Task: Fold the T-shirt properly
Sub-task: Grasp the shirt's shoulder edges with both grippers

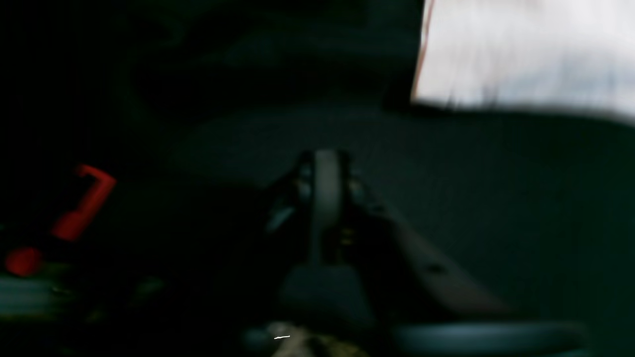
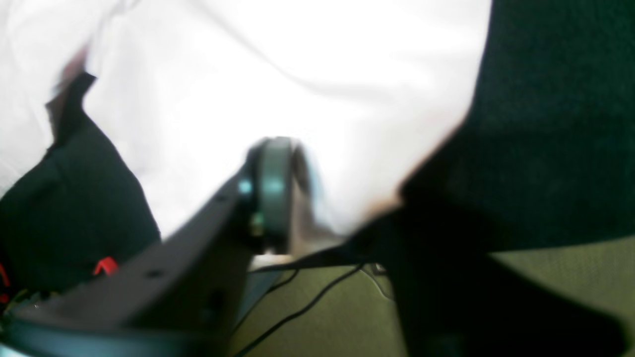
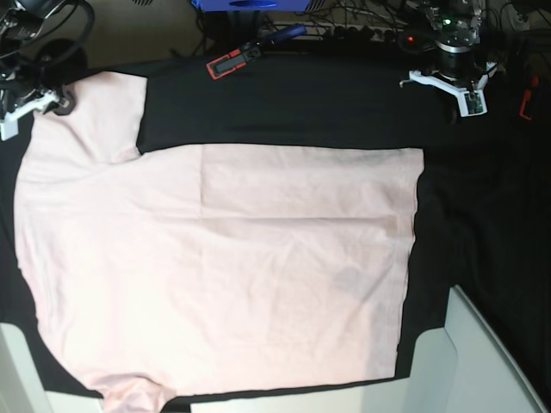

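The pale pink T-shirt (image 3: pixel 224 258) lies spread flat on the black table cloth (image 3: pixel 482 215), plain side up, with one sleeve (image 3: pixel 95 112) reaching to the back left. My right gripper (image 3: pixel 34 105) sits at that sleeve's outer edge. In the right wrist view its blurred fingertips (image 2: pixel 278 148) hover against the T-shirt (image 2: pixel 297 59), and a grip cannot be made out. My left gripper (image 3: pixel 456 93) hangs over bare cloth at the back right, away from the shirt. The left wrist view shows its fingers (image 1: pixel 325 188) blurred, with a T-shirt corner (image 1: pixel 521 49) beyond.
A red-and-black tool (image 3: pixel 231 62) and a blue-handled tool (image 3: pixel 280 34) lie at the table's back edge, near a blue box (image 3: pixel 245 4) and cables. A white surface (image 3: pixel 482 361) shows at the front right corner. A red clamp (image 1: pixel 84 203) stands right of the left gripper.
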Available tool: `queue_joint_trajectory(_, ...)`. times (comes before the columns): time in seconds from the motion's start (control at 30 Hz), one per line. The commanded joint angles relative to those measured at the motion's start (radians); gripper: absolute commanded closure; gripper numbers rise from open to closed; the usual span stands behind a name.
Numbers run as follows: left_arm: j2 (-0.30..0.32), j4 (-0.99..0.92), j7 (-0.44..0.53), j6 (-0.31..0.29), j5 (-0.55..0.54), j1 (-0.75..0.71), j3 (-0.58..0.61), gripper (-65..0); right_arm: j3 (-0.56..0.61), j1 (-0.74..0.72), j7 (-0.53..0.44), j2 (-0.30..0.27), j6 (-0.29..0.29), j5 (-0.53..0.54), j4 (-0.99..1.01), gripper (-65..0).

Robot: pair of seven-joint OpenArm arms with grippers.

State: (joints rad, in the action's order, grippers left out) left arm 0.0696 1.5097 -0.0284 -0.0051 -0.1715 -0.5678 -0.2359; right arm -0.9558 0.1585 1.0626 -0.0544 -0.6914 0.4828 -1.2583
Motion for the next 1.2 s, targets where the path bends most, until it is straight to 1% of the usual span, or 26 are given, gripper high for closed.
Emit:
queue_joint_trajectory(0.0,0.017,0.012,0.014,0.009,-0.040,-0.011,-0.007,-16.5,-0.001,-0.001,-0.005,-0.014,-0.007,0.015,-0.013,-6.2)
queue_joint_trajectory(0.03,0.032,0.015,-0.011,0.009,-0.079,-0.011,-0.006,-22.0,-0.001,-0.001,-0.003,-0.014,-0.007,0.015,-0.013,0.0)
queue_joint_trajectory(0.07,0.048,0.016,-0.051,0.009,-0.121,-0.008,0.000,-27.0,-0.001,-0.001,-0.003,-0.015,-0.007,0.015,-0.013,0.0)
queue_joint_trajectory(0.1,0.060,0.016,-0.081,0.009,-0.148,-0.002,0.000,-29.7,-0.001,-0.001,-0.003,-0.015,-0.007,0.015,-0.013,-1.0)
queue_joint_trajectory(0.13,0.068,0.013,-0.112,0.009,-0.178,0.010,0.002,-31.2,-0.001,-0.001,-0.003,-0.014,-0.007,0.015,-0.013,-0.7)
queue_joint_trajectory(0.23,0.071,0.012,-0.158,0.009,-0.230,0.038,-0.004,-31.7,-0.001,-0.001,-0.003,-0.011,-0.007,0.012,-0.013,0.0)
queue_joint_trajectory(0.37,0.071,0.019,-0.163,0.004,-0.241,0.070,0.000,-31.9,-0.001,-0.001,-0.003,-0.011,-0.007,0.012,-0.013,0.0)
queue_joint_trajectory(0.4,0.071,0.019,-0.163,-0.011,-0.247,0.082,0.002,-31.9,-0.001,-0.001,-0.003,-0.011,-0.007,0.012,-0.013,0.0)
queue_joint_trajectory(0.5,0.068,-0.004,-0.163,-0.092,-0.280,0.130,0.002,-31.9,-0.001,-0.001,-0.003,-0.011,-0.007,0.012,-0.013,0.0)
queue_joint_trajectory(0.53,0.068,-0.018,-0.163,-0.105,-0.291,0.142,0.002,-31.9,-0.001,-0.001,-0.003,-0.011,-0.007,0.012,-0.013,0.0)
queue_joint_trajectory(0.73,0.066,-0.137,-0.163,-0.105,-0.310,0.231,0.019,-31.9,-0.001,-0.001,-0.003,-0.011,-0.007,0.012,-0.013,0.0)
queue_joint_trajectory(0.83,0.069,-0.157,-0.163,-0.105,-0.310,0.236,0.060,-31.9,-0.001,-0.001,-0.003,-0.011,-0.007,0.012,-0.013,0.0)
queue_joint_trajectory(0.93,0.063,-0.165,-0.163,-0.105,-0.310,0.236,0.063,-31.9,-0.001,-0.001,-0.003,-0.011,-0.007,0.012,-0.013,0.0)
queue_joint_trajectory(1.17,0.051,-0.248,-0.163,-0.105,-0.310,0.269,0.063,-31.9,-0.001,-0.001,-0.003,-0.011,-0.007,0.012,-0.013,0.0)
